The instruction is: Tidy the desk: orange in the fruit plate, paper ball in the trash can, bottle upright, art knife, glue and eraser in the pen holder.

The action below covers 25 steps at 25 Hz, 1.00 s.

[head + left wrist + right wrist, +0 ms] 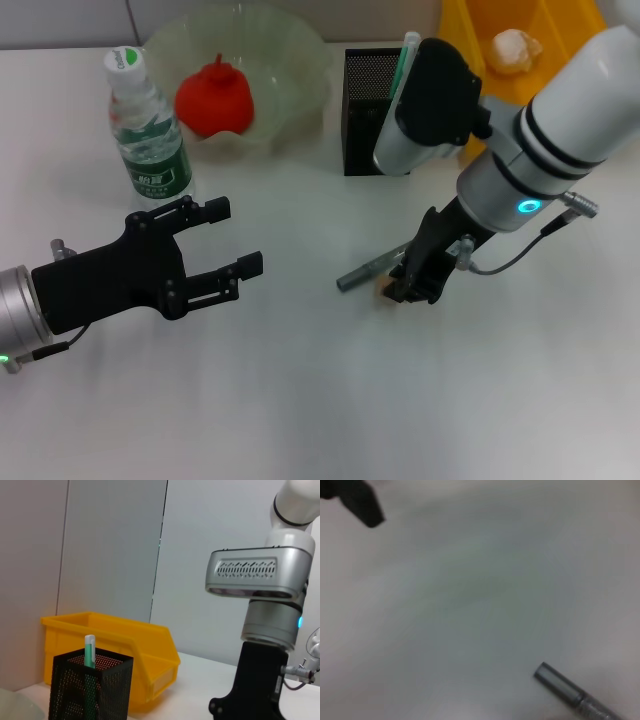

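Note:
The orange (213,97) lies in the pale-green fruit plate (300,60). The bottle (148,130) stands upright beside the plate. The paper ball (512,50) rests in the yellow trash can (470,30). A green stick (405,55), apparently the glue, stands in the black mesh pen holder (365,100). A grey stick (368,270), apparently the art knife, lies on the table. My right gripper (412,278) is down at the grey stick's end, over the tan eraser (383,290), which is mostly hidden. My left gripper (235,240) hovers open and holds nothing, near the bottle.
The left wrist view shows the pen holder (90,690) with the green stick (89,652), the trash can (125,650) behind it and the right arm (260,630). In the right wrist view the grey stick (570,692) lies on white table.

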Each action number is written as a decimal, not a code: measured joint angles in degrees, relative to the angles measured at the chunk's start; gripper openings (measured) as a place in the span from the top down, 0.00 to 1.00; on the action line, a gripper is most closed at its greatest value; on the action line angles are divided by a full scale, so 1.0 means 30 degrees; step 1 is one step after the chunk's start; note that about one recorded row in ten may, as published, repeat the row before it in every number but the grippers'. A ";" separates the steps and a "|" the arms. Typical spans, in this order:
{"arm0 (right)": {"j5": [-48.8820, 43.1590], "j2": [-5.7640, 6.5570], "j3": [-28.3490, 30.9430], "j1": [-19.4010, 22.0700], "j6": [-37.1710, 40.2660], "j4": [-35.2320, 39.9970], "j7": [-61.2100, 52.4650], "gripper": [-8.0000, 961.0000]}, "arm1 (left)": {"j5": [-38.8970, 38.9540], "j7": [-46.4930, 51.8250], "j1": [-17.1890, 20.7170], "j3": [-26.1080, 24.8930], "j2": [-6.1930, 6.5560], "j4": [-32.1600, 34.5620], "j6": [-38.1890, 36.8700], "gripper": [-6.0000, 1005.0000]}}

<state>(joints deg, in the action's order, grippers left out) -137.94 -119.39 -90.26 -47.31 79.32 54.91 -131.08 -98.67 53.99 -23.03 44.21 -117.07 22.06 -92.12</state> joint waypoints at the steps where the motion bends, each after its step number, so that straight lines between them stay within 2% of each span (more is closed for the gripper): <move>1: 0.0016 0.0030 0.0218 0.0087 0.0326 0.0332 0.0011 0.81 | 0.0016 -0.0009 0.0000 0.0000 0.0000 0.0000 0.0001 0.21; 4: 0.0022 0.0068 0.1746 0.0564 0.1688 0.1952 0.0038 0.85 | 0.0022 -0.0014 0.0000 0.0000 -0.0001 0.0000 -0.0001 0.21; 7: 0.0119 0.0089 0.4094 0.0857 0.3276 0.3824 0.0095 0.85 | 0.0023 -0.0017 -0.0012 -0.0001 0.0000 0.0000 -0.0001 0.21; 13: 0.0204 0.0215 0.9276 0.0438 0.5673 0.6562 -0.0394 0.85 | 0.0020 0.0050 -0.0121 0.0038 -0.0021 0.0000 -0.0008 0.21; 17: 0.0094 0.0474 1.0006 0.0403 0.5171 0.6977 -0.0865 0.85 | 0.0017 0.0066 -0.0140 0.0046 -0.0026 -0.0001 -0.0044 0.21; 18: -0.0001 0.0581 1.0142 0.0417 0.4168 0.6968 -0.1143 0.85 | 0.0018 0.0068 -0.0143 0.0029 -0.0029 0.0000 -0.0084 0.21; 21: -0.0194 0.0564 1.0143 0.0464 0.3101 0.6819 -0.1291 0.85 | 0.0018 0.0068 -0.0143 0.0029 -0.0029 0.0000 -0.0084 0.21; 25: -0.1216 0.0294 0.9985 0.0337 0.0866 0.5832 -0.1319 0.84 | 0.0019 0.0077 -0.0148 0.0000 -0.0059 0.0000 -0.0217 0.21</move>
<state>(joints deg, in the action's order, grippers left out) -141.59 -118.51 -60.30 -46.30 81.91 72.41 -135.03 -98.61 54.22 -23.47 44.21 -117.25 22.06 -92.77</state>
